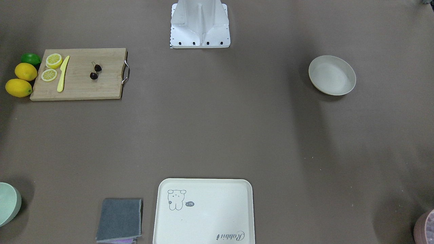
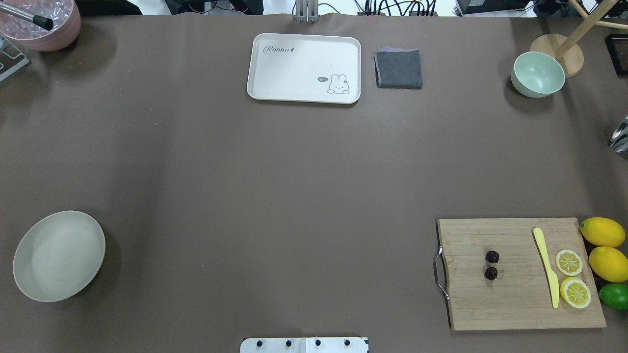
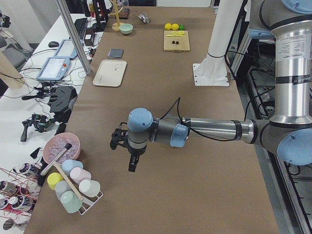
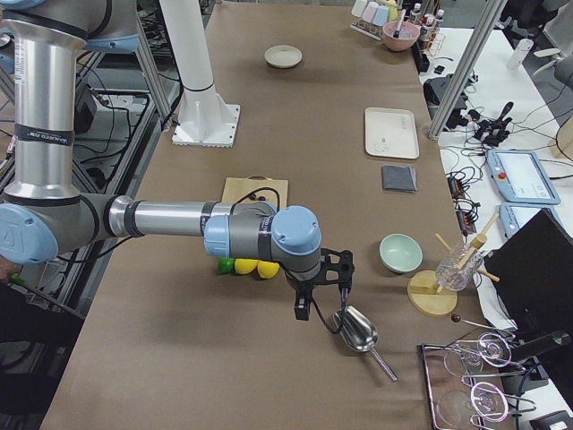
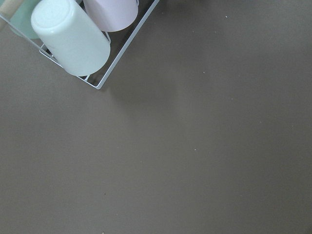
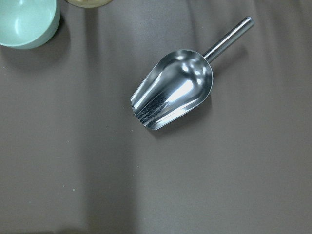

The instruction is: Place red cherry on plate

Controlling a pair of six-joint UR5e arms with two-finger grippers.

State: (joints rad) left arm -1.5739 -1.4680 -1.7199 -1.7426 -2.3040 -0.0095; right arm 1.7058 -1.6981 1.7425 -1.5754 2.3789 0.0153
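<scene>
The red cherry (image 1: 95, 72) (image 2: 491, 265), two tiny dark fruits joined by stems, lies on a wooden cutting board (image 1: 79, 88) (image 2: 515, 304) on my right side. At the opposite, left side of the table stands the round cream plate (image 1: 332, 75) (image 2: 59, 255) (image 4: 283, 56) with nothing on it. My left gripper (image 3: 127, 156) hangs over the table's left end near a cup rack, far from both. My right gripper (image 4: 320, 294) hovers over the right end above a metal scoop. Only the side views show the grippers, so I cannot tell whether they are open or shut.
On the board lie lemon slices (image 2: 569, 262) and a yellow knife (image 2: 547, 272); whole lemons (image 2: 602, 232) and a lime (image 2: 614, 296) sit beside it. Far side: rabbit tray (image 2: 304, 44), grey cloth (image 2: 398, 68), green bowl (image 2: 537, 74). Metal scoop (image 6: 173, 92), cup rack (image 5: 73, 44).
</scene>
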